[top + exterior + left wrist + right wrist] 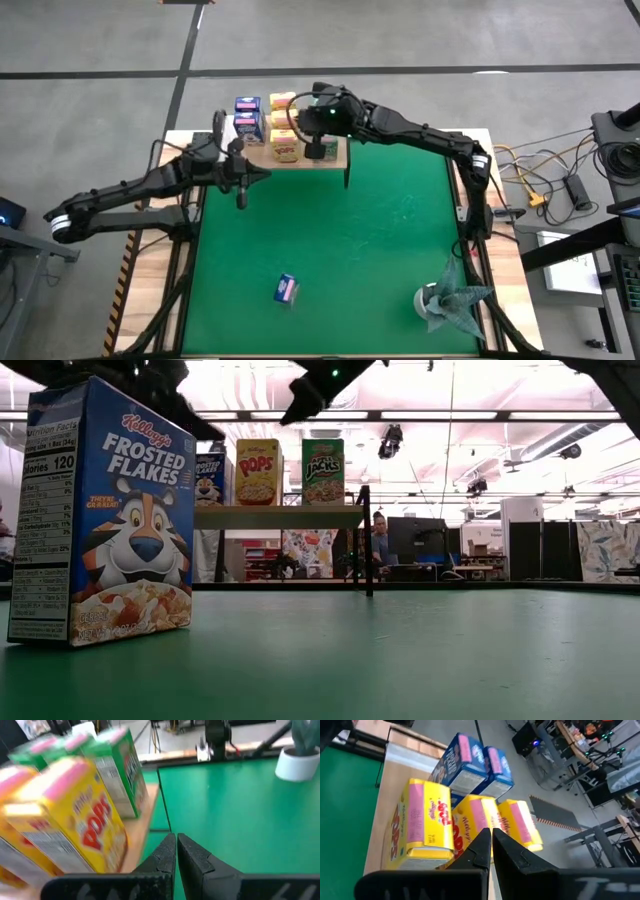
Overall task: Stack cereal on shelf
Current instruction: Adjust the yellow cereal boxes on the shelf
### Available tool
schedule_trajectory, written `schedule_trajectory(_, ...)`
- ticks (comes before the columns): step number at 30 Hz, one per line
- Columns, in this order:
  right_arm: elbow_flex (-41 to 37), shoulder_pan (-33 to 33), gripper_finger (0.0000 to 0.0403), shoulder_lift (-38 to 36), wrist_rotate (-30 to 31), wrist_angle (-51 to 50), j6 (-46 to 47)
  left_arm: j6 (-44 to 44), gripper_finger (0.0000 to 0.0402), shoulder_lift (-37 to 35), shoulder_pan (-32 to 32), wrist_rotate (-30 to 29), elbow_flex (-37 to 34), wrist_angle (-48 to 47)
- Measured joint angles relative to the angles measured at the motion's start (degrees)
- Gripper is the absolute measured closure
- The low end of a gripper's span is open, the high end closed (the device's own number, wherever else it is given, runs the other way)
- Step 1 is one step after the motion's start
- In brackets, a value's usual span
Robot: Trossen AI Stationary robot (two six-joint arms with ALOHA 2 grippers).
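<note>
A blue Frosted Flakes box [105, 515] is seen on the green mat [340, 240] near its front edge. Pops boxes [422, 825] are stacked on the shelf [280, 517]. Both the left gripper [176, 851] and right gripper [489, 845] are clenched empty.

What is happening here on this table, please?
Two robot arms are stacking toy cereal boxes on a wooden shelf at the far edge of the green mat. Blue, yellow and green boxes already stand on it. The right gripper hovers shut and empty over the yellow boxes. The left gripper, also shut and empty, is beside the shelf. One blue box stands alone on the mat near the front, not yet picked up.
</note>
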Motion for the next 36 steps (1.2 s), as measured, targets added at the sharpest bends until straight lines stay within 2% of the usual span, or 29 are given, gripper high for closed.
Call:
schedule_trajectory(5, 0.0, 0.5, 0.0394, -2.7, -0.6, -2.9, 0.0, 1.0, 0.0402, 0.4, 0.0, -0.1, 6.3, -1.6)
schedule_trajectory(8, 0.0, 1.4, 0.0394, -4.1, -0.6, -6.3, 0.1, 3.3, 0.0402, 1.7, 0.0, -3.8, 10.7, -1.6)
schedule_trajectory(10, 0.0, 2.1, 0.0394, -5.1, -0.7, -9.0, 0.8, 5.8, 0.0402, 3.6, 0.0, -6.4, 14.0, -2.3)
schedule_trajectory(15, -1.2, 4.3, 0.0394, -7.2, -1.6, -12.9, 2.4, 10.9, 0.0402, 11.3, 1.9, -6.8, 23.8, -9.1)
schedule_trajectory(20, -5.8, 6.8, 0.0394, -10.5, -1.6, -13.3, 3.1, 14.0, 0.0402, 21.2, 5.4, -6.8, 32.6, -16.7)
schedule_trajectory(25, -12.6, 8.3, 0.0394, -16.5, -1.6, -12.7, 5.1, 15.3, 0.0402, 29.4, 9.2, -6.9, 38.5, -18.7)
schedule_trajectory(36, -28.6, 8.6, 0.0394, -28.3, -1.6, -5.3, 8.3, 17.2, 0.0402, 38.7, 11.3, -6.7, 49.2, -27.7)
